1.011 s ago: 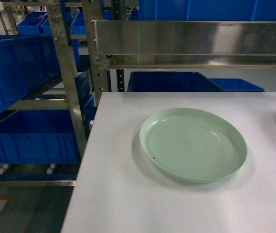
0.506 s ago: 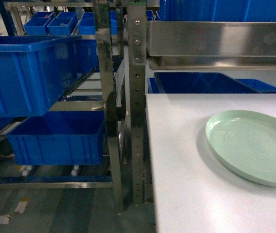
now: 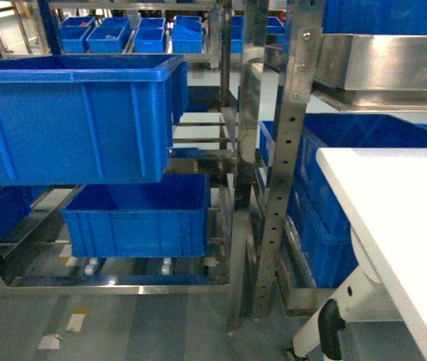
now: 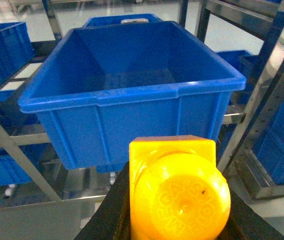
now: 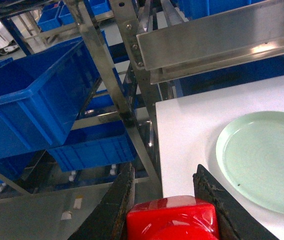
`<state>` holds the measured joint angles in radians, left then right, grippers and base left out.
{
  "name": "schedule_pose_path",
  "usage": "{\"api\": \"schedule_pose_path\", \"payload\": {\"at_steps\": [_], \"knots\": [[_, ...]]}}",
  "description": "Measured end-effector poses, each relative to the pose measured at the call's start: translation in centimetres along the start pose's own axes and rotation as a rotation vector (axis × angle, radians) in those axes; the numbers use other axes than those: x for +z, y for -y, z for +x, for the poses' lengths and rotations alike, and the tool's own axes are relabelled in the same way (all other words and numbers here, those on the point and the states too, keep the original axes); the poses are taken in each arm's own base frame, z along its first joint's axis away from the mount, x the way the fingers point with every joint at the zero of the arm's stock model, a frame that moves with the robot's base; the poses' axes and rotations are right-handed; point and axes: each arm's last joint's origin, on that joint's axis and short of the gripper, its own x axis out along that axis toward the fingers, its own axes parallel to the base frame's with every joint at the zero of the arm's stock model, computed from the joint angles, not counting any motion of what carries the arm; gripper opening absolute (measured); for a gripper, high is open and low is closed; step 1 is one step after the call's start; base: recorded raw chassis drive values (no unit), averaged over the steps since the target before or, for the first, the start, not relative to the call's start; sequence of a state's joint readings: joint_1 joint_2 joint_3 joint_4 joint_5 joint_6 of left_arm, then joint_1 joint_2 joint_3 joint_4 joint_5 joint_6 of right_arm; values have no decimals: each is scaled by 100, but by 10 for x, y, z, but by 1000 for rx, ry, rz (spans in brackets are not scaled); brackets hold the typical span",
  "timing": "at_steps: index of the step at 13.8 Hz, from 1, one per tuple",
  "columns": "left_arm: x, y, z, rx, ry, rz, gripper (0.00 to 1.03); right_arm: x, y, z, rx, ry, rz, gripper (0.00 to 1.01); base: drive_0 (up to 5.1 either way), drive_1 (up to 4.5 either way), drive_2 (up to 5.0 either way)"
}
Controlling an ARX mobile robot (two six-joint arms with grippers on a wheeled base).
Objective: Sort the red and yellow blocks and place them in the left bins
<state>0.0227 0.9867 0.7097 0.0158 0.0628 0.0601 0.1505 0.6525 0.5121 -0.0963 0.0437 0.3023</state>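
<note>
One yellow brick [image 4: 174, 190], one red cube [image 5: 172, 220]

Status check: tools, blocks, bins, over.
Left tool shut on yellow block. Right tool shut on red block. Blue bin ahead, open. No obstruction seen.

One glossy yellow plastic brick [image 4: 179, 192] and one glossy red plastic cube [image 5: 172, 220]. One round pale green plate [image 5: 262, 160] on the right. Two large blue plastic crates [image 3: 74, 120] near left, several smaller ones far behind.
</note>
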Motion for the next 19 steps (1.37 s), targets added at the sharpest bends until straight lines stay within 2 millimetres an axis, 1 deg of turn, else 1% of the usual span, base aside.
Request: {"api": "schedule_pose_path", "payload": {"at_steps": [19], "knots": [[0, 0, 0, -2, 5, 1, 27, -1, 0, 1, -3, -6, 0, 29, -474, 122, 365]]}}
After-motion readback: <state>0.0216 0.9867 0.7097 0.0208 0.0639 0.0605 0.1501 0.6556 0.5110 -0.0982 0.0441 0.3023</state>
